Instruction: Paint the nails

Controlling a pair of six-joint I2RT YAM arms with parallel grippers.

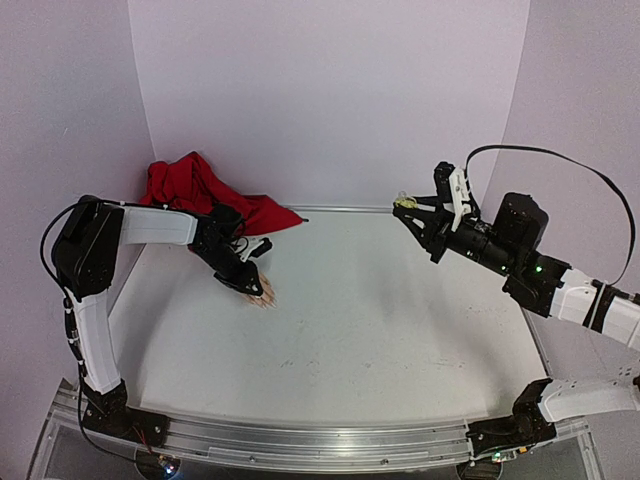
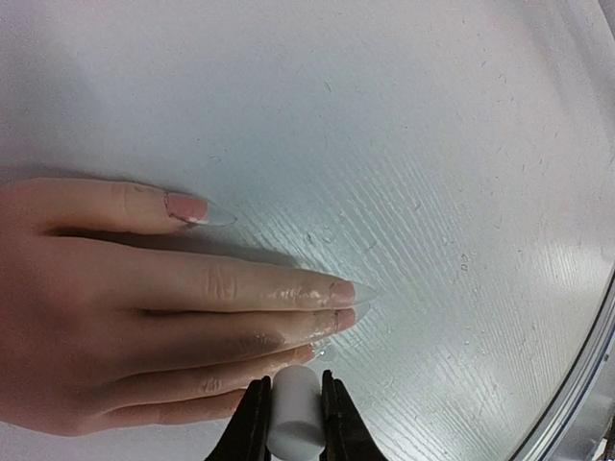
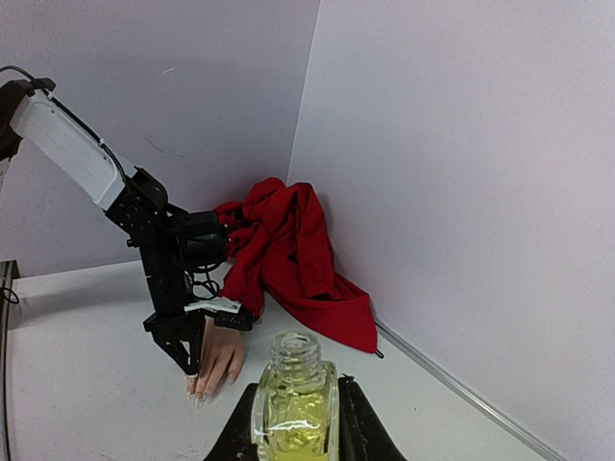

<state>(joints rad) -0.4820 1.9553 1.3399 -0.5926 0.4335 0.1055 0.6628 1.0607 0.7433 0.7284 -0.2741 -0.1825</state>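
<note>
The pale peach mannequin hand (image 2: 144, 307) lies flat on the white table with its fingers together. Its long clear-tipped nails (image 2: 348, 290) point right in the left wrist view. Its red fabric sleeve (image 1: 200, 188) is bunched at the back left wall. My left gripper (image 2: 295, 408) is shut on a white cap (image 2: 295, 418) and holds it just off the lower fingertips; anything under the cap is hidden. The hand (image 1: 263, 293) shows under this gripper (image 1: 248, 283) in the top view. My right gripper (image 3: 293, 427) is shut on an uncapped yellowish bottle (image 3: 293, 403) and holds it in the air at the right (image 1: 408, 204).
The red sleeve (image 3: 288, 250) spreads along the back wall seam. The table's raised edge (image 2: 577, 365) curves along the right of the left wrist view. The left arm (image 3: 159, 259) stands over the hand (image 3: 216, 360). Bare white tabletop (image 1: 380, 330) lies between the two arms.
</note>
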